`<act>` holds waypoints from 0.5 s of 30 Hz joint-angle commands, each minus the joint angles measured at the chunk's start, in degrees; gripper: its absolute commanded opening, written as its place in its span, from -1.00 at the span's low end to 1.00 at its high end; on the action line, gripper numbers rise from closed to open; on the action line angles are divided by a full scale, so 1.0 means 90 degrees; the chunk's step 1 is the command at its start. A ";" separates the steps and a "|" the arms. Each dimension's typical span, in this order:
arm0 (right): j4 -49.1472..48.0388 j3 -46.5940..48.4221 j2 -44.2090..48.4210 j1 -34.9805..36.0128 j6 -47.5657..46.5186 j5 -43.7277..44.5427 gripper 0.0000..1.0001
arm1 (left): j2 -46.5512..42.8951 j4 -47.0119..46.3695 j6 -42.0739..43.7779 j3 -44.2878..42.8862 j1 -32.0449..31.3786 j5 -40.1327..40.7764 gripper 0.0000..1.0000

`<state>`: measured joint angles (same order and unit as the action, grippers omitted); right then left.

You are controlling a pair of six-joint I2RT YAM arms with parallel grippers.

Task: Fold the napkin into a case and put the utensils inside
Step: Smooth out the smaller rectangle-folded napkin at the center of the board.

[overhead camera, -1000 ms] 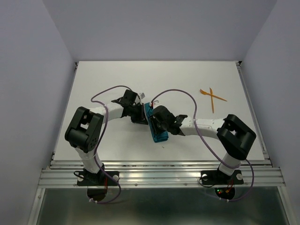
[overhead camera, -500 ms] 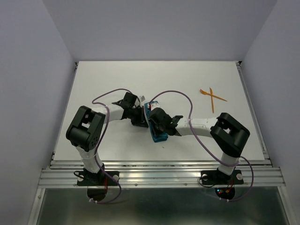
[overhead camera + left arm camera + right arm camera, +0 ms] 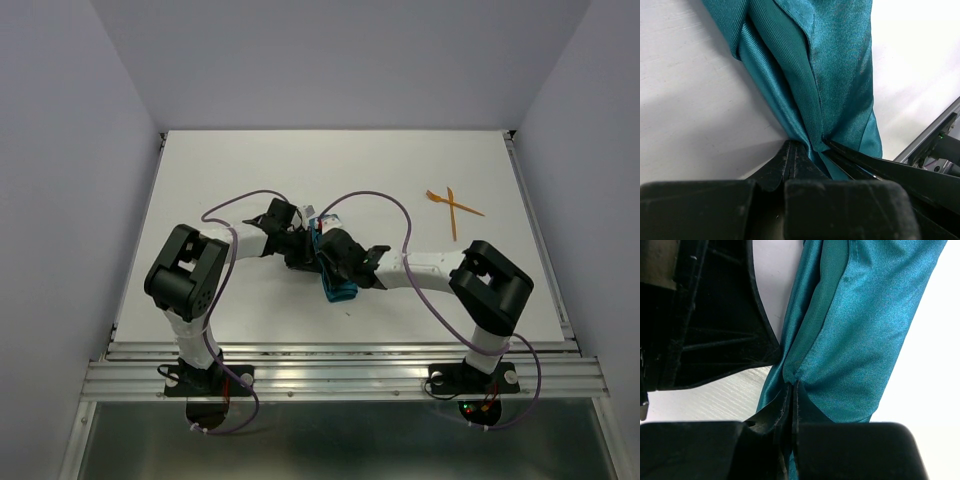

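Teal napkin [image 3: 338,285] folded into narrow strip, middle of worktop [image 3: 230,170] — folding looks nearly done. Left hand [image 3: 812,145] pinching napkin; right hand [image 3: 791,386] pinching it too. Orange utensils [image 3: 452,207] crossed at 2 o'clock, well apart — not yet inside.

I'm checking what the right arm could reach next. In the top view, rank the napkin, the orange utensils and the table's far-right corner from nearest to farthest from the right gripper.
1. napkin: pinched in the right gripper, mid-table.
2. utensils: crossed, out to the right and farther back.
3. table's far-right corner: beyond the utensils.
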<state>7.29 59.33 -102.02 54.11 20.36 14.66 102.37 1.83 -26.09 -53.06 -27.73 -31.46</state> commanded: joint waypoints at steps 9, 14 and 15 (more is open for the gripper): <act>-0.0322 0.0371 0.0222 0.0062 -0.0055 0.0217 -0.98 | 0.0101 -0.0007 0.0027 0.0085 -0.0074 0.0010 -1.00; -0.0438 0.0225 0.0173 0.0062 0.0013 0.0100 -0.98 | 0.0052 0.0031 0.0037 0.0095 -0.0074 0.0078 -1.00; -0.0477 0.0176 0.0173 0.0062 0.0042 0.0071 -0.96 | 0.0042 0.0051 0.0047 0.0085 -0.0074 0.0088 -1.00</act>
<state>6.90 60.23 -102.02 54.11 20.34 15.22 102.69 1.26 -26.48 -53.06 -27.92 -31.86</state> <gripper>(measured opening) 0.031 0.019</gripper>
